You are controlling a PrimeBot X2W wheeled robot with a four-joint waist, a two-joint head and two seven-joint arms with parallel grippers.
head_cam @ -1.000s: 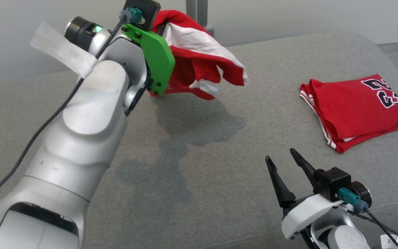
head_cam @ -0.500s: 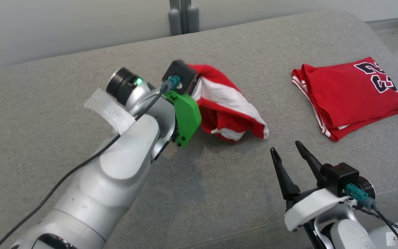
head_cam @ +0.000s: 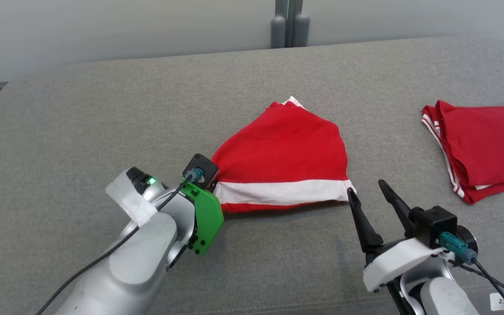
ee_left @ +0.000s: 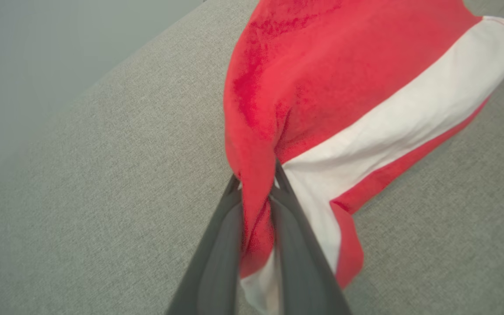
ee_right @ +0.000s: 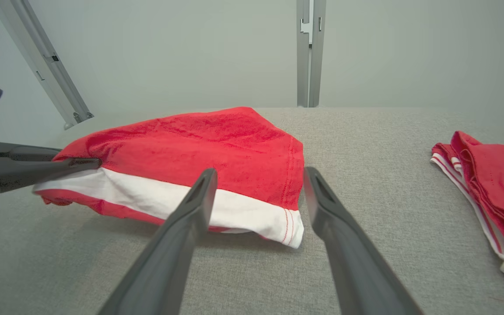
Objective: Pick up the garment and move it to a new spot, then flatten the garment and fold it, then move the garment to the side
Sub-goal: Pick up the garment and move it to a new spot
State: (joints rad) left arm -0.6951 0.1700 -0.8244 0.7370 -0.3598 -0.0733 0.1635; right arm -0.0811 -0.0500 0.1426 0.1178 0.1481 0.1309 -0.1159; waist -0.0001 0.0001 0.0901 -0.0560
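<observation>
Pinching one bunched corner of the red cloth garment [head_cam: 287, 148] with its broad white band, the left gripper [ee_left: 256, 177] holds its two dark fingers narrow on a thick twist of fabric, and that is where trouble could start. Judged from the left wrist view, the cloth between the fingers is rolled rather than flat, so a sideways tug meant to flatten the piece could slide the fabric out, or drag the whole garment along as a lump. The garment lies on the grey fabric-covered cushion [head_cam: 103, 122], well apart from the folded red jersey with dark numerals [head_cam: 484, 144] and to the robot's left of it, spread in a rough fan. The right gripper [head_cam: 366, 188], its long dark fingers spread wide and holding nothing, hovers just beside the garment's corner on the side nearer that jersey, where the white band ends. If it closes there too shallowly it may catch only the top layer, and pulling would then peel the layers apart instead of stretching them; closing too low may nip the cushion's weave. Pulling that corner too far toward the folded red jersey risks disturbing that neat pile. The cloth looks doubled under the red panel, so hidden creases may get pressed in
</observation>
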